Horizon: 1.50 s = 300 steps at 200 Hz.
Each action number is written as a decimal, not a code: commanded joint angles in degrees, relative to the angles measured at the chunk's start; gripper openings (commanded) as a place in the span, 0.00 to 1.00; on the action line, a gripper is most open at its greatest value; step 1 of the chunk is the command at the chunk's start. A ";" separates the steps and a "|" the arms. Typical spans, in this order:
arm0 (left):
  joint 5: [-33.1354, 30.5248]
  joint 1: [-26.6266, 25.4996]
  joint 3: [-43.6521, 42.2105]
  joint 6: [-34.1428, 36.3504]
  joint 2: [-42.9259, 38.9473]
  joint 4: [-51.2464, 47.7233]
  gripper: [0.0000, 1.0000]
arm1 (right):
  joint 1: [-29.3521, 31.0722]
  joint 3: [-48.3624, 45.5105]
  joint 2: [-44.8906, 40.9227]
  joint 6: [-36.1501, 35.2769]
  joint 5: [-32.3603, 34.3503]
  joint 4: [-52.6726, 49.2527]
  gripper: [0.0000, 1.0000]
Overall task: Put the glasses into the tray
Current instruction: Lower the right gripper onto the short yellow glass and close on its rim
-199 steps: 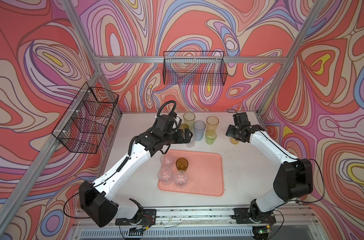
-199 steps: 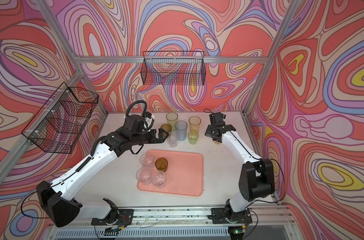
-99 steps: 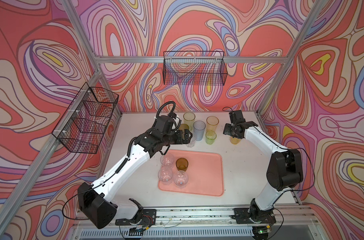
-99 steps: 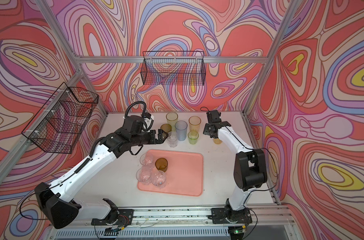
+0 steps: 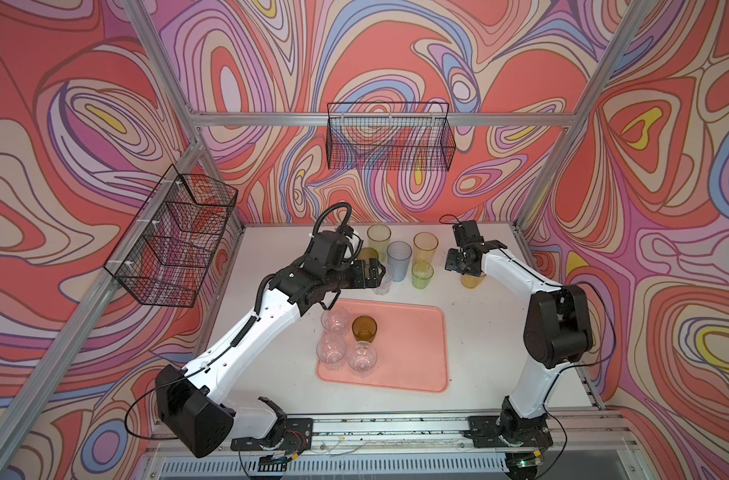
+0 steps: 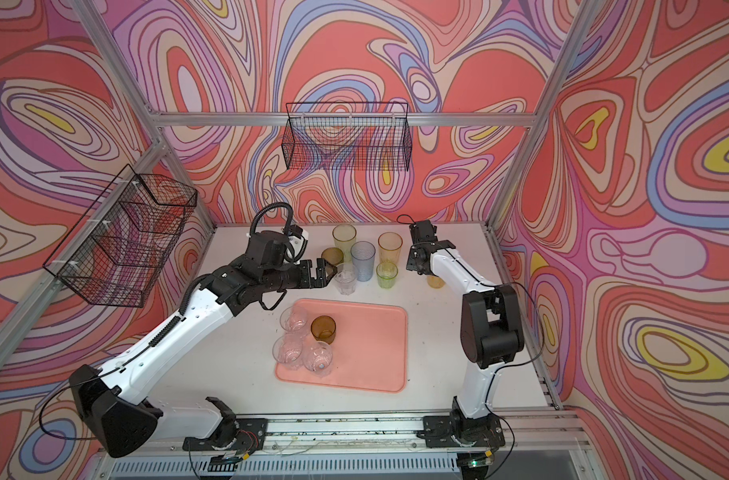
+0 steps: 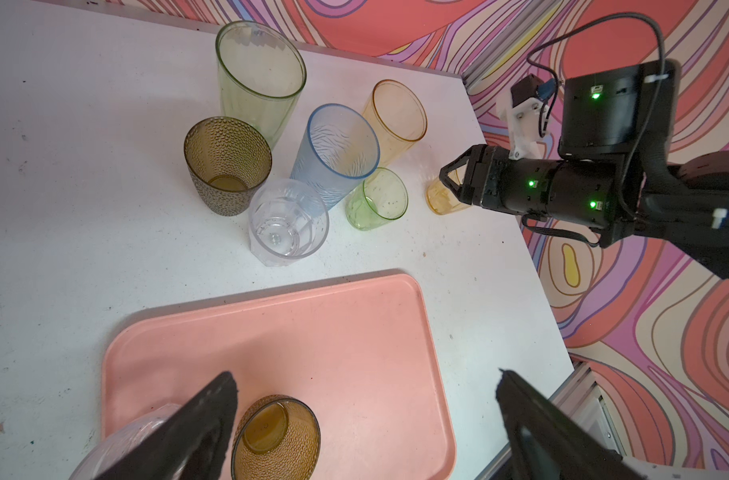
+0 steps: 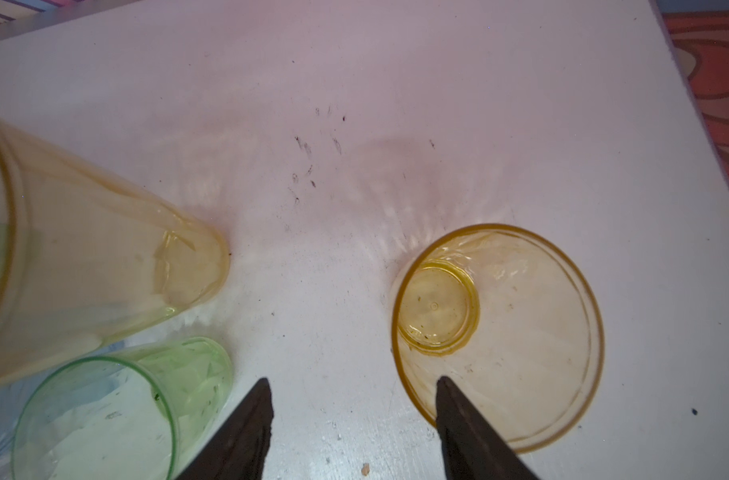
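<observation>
Glasses on the way to the tray: my right tool point(image 8: 353, 382) is at the short amber glass point(image 8: 497, 332), which stands upright toward the far right corner of the white table point(image 5: 479, 353). The jaws are partly open and sit astride the glass's near wall, with one finger point(image 8: 462, 428) inside the line of the rim and the other outside it. Nothing is clamped yet. My left tool point(image 6: 330, 272) hangs wide open and empty high up, well clear of a short clear glass point(image 6: 346, 279), which stands on the table just past the tray's far edge. Behind that glass, near the middle of the table's far edge, five more stand packed close. They are a short brown glass point(image 7: 227, 166), a tall yellow glass point(image 7: 258, 79), a tall blue-grey glass point(image 7: 337, 149), a tall orange glass point(image 7: 396, 112) and a short green glass point(image 7: 377, 199). I cannot tell whether any of them touch. The pink tray point(image 5: 412, 345) lies flat in the middle of the table, toward the near edge. Four glasses stand upright in its left half: three clear glasses point(image 5: 331, 348) along the left rim and a second brown glass point(image 5: 364, 328) just beside them. The tray's right half is bare.
</observation>
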 commanded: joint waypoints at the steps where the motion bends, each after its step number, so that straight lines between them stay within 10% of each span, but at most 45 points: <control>1: 0.87 0.14 -0.40 0.00 -0.21 1.21 1.00 | -0.41 1.18 1.54 -0.42 1.40 -0.62 0.63; 147: 1.25 0.19 -0.74 -0.35 -0.46 0.88 1.00 | -0.50 -0.21 2.50 -0.62 1.84 -0.69 0.26; 300: 1.89 0.17 -0.49 -1.45 0.34 -0.30 1.00 | -0.50 -1.61 1.76 -0.62 1.78 -0.61 0.09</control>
